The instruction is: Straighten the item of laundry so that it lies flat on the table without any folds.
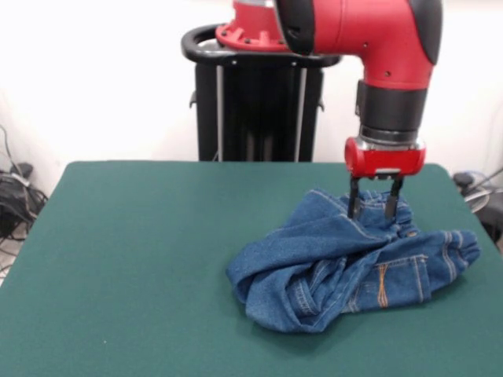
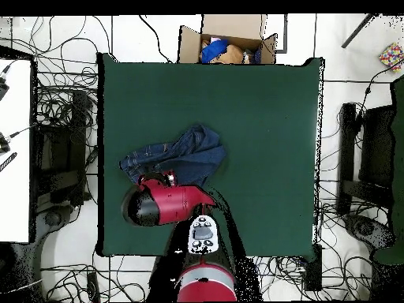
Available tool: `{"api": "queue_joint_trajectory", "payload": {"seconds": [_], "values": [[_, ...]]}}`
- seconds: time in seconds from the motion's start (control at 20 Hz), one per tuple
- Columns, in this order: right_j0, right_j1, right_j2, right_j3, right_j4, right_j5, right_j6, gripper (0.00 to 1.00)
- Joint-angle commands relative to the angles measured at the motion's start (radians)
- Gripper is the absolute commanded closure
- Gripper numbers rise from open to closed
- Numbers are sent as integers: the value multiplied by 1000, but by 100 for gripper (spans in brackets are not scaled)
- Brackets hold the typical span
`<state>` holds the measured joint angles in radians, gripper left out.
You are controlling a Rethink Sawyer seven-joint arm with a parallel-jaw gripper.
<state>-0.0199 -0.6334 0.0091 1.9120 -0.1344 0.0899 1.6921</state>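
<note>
The small blue denim jeans [image 1: 346, 263] lie crumpled in a folded heap on the right part of the dark green table [image 1: 141, 259], with orange stitching showing on the right side. In the overhead view the jeans [image 2: 177, 154] sit left of the table's [image 2: 268, 126] middle, partly under the arm. My gripper [image 1: 375, 210] hangs straight down over the far edge of the heap, its two dark fingers a little apart with the tips at the cloth. No cloth is lifted. In the overhead view the red arm hides the gripper.
The black pedestal [image 1: 259, 102] stands behind the table's far edge. A cardboard box [image 2: 227, 41] with items sits on the floor beyond the table. Cables lie on the floor around the table [image 2: 55, 102].
</note>
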Motion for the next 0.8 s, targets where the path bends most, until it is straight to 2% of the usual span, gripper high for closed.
{"api": "queue_joint_trajectory", "payload": {"seconds": [0.05,0.8], "values": [[-28,70,33,-19,8,18,141,0],[1,99,23,-32,20,0,158,0]]}}
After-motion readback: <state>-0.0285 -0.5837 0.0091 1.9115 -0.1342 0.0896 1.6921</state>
